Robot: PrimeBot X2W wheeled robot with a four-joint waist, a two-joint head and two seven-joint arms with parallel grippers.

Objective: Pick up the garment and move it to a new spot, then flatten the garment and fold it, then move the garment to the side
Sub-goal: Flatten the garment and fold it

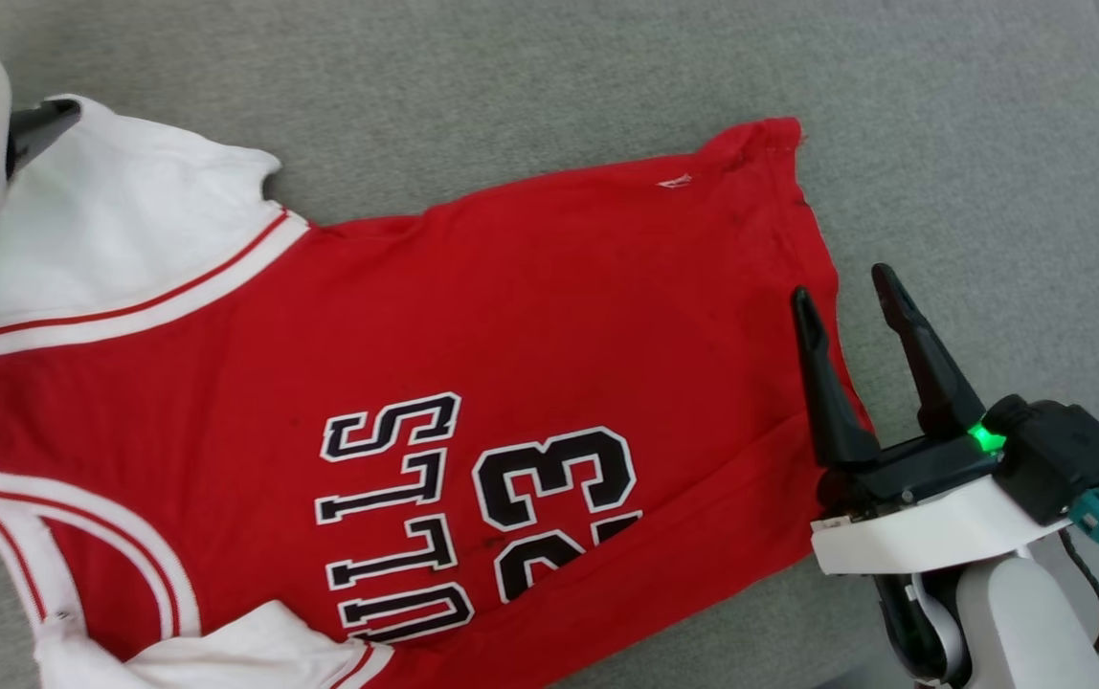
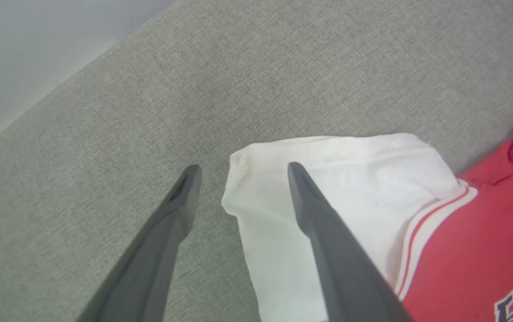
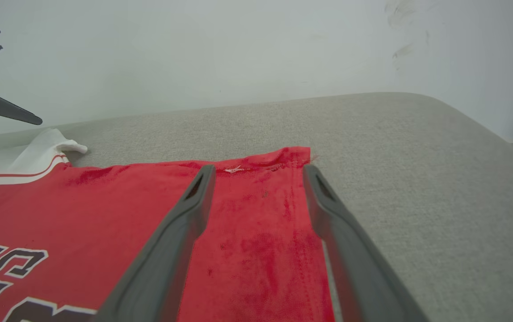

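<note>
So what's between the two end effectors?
The garment, spread from the left end effector to the right end effector, in the head view.

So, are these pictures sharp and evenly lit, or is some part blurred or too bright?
Head view: sharp, evenly lit, shirt letters crisp, a green lamp glowing on the right gripper. Left wrist view: soft, left gripper blurred, white sleeve almost washed out. Right wrist view: fingers slightly soft, hem clear.
</note>
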